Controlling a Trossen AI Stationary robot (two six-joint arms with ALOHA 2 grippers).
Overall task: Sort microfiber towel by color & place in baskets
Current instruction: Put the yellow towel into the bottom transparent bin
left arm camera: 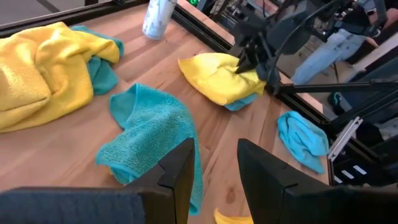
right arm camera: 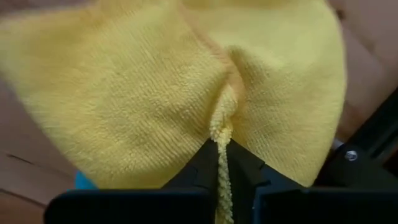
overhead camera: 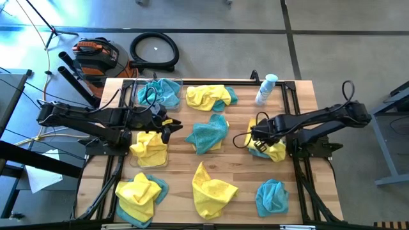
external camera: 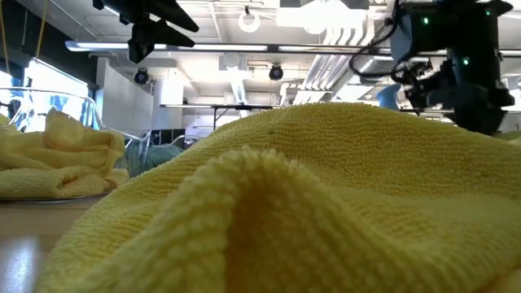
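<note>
My right gripper [overhead camera: 254,137] is shut on a yellow towel [overhead camera: 275,151] at the table's right middle; the towel lies on a teal towel [left arm camera: 239,103]. My left gripper [overhead camera: 167,129] is open and empty, just right of a clear basket [overhead camera: 137,160] that holds yellow towels [overhead camera: 149,147]. A second clear basket [overhead camera: 142,86] at the far left holds a teal towel [overhead camera: 163,93]. A loose teal towel [overhead camera: 208,133] lies mid-table, in front of my left fingers in the left wrist view [left arm camera: 149,134]. My right gripper pinches a raised fold [right arm camera: 221,127] of the yellow towel between its two fingers. The fingers come from above, pointing almost straight down. The rest of the towel lies spread on the table and on the teal towel beneath it.
A yellow-and-teal heap [overhead camera: 209,96] lies at the far middle, a yellow towel [overhead camera: 212,189] at the near middle, a yellow-and-teal heap [overhead camera: 140,195] at the near left, a teal towel [overhead camera: 271,195] at the near right. A white-and-blue bottle [overhead camera: 266,89] stands at the far right.
</note>
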